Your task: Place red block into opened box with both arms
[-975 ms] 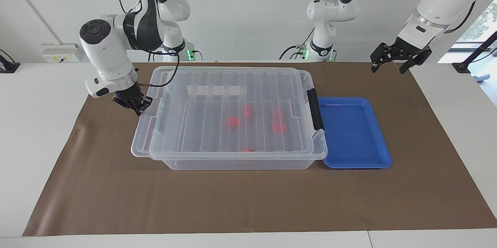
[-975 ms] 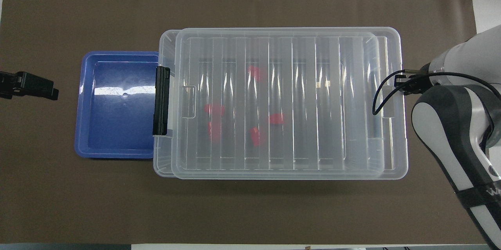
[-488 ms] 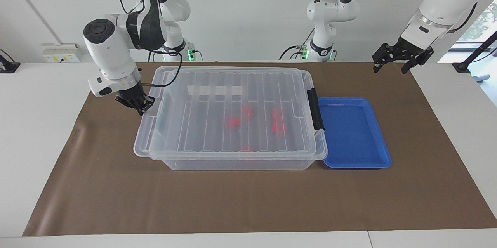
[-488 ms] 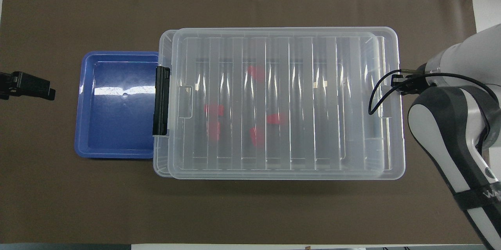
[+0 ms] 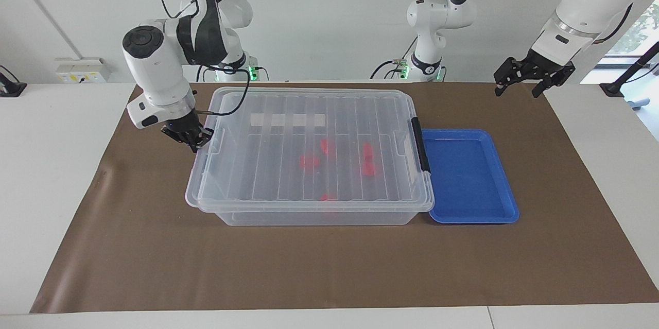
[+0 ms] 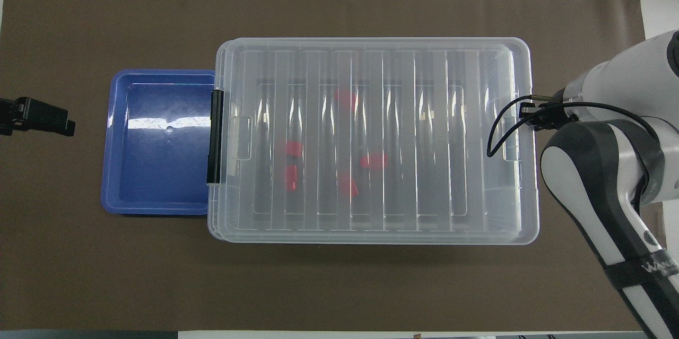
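Looking down from high across the surface (image 5: 329, 267) in the facing view, toward both arm bases along the top edge, taking in the whole brown mat (image 5: 154, 246) from some way off. Looking straight down in the overhead view, from above the middle of the mat. Sharing the mat, the box (image 5: 309, 215) (image 6: 371, 235) and the blue tray (image 5: 468, 174) (image 6: 159, 169), half a turn apart.

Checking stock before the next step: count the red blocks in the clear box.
5, all lying inside the box under its lid: one farthest from the robots, two stacked close toward the latch end, one mid-box, one nearest. Ribs may hide more.
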